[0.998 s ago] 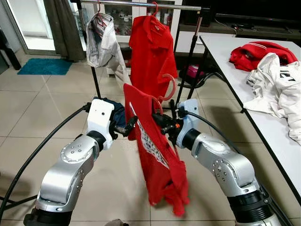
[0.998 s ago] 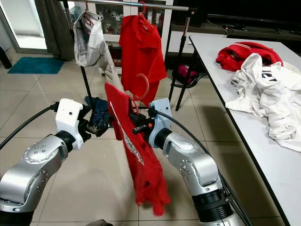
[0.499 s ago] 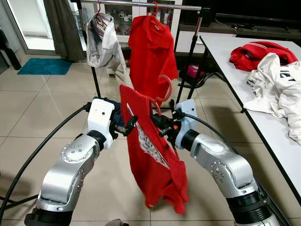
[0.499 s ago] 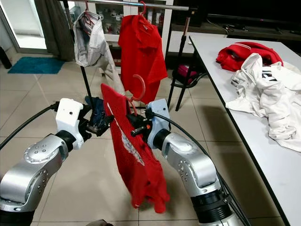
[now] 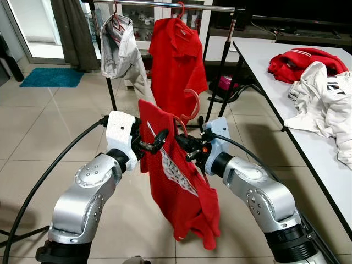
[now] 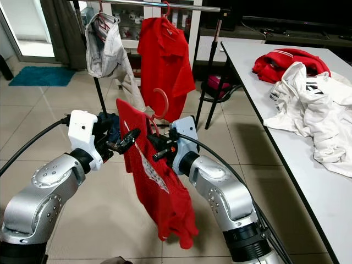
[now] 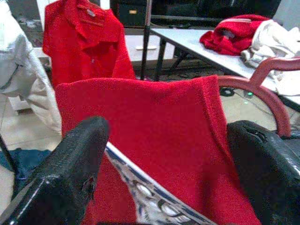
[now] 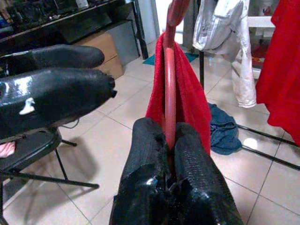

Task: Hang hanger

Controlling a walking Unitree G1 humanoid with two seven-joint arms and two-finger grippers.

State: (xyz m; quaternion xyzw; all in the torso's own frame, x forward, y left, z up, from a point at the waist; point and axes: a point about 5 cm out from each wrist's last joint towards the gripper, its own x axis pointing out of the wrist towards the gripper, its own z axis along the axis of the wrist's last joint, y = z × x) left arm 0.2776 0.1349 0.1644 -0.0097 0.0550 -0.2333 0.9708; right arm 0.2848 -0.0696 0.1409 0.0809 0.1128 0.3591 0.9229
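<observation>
A red hanger (image 5: 195,104) carries a red printed shirt (image 5: 179,181) that hangs low in front of me. My right gripper (image 5: 190,149) is shut on the hanger's bare right arm, out from the neck; the right wrist view shows both pads (image 8: 150,140) pinching the red hanger (image 8: 169,93). My left gripper (image 5: 155,142) is open at the shirt's left shoulder. In the left wrist view the shirt (image 7: 154,126) lies between its spread fingers (image 7: 70,164). The clothes rail (image 5: 165,5) runs above and behind.
On the rail hang a red polo shirt (image 5: 177,55) and a pale garment (image 5: 122,47). A white table (image 5: 264,60) at the right holds red and white clothes (image 5: 324,93). Blue cloth (image 6: 113,129) lies on the tiled floor under the rail.
My left gripper has moved right, up to the shirt's shoulder, with its fingers now on either side of the cloth. The hanging shirt has swung slightly left.
</observation>
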